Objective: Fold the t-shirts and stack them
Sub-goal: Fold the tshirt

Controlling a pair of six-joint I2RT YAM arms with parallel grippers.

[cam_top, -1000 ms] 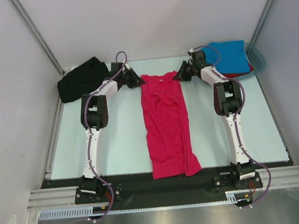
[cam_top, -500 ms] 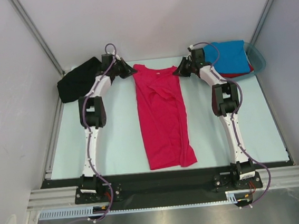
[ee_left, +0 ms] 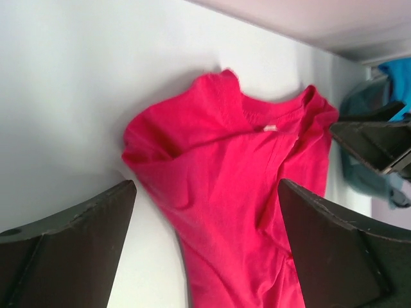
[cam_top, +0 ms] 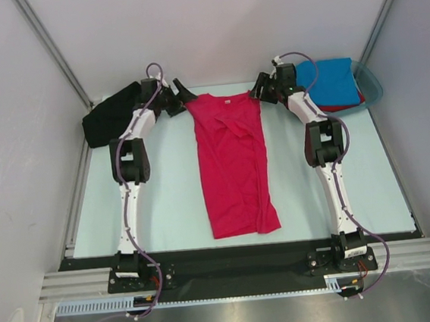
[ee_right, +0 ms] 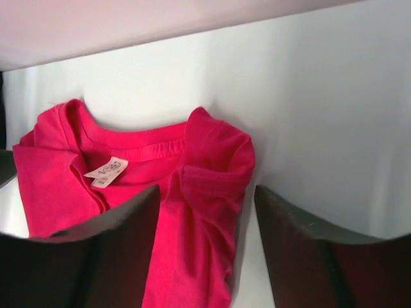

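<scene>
Crimson-pink t-shirt (cam_top: 233,163) is lying lengthwise down the middle of the surface (cam_top: 173,195). Its collar is at the far end and its hem is toward your arm bases. The sleeves are lying folded inward, so it is forming a narrow strip, and wrinkles are showing along its right side. The white neck label (ee_right: 106,171) is facing up inside the collar.

Your left hand (cam_top: 180,98) is hovering just beside the shirt's far-left shoulder, fingers spread wide, gripping nothing. Your right hand (cam_top: 259,93) is hovering at the far-right shoulder, fingers also parted, with the cloth lying loose beneath them.

Black t-shirt (cam_top: 115,113) is lying folded at the far-left corner. Bright blue t-shirt (cam_top: 333,79) is resting folded on the red t-shirt (cam_top: 343,106), over the teal tub (cam_top: 371,85) at far right.
</scene>
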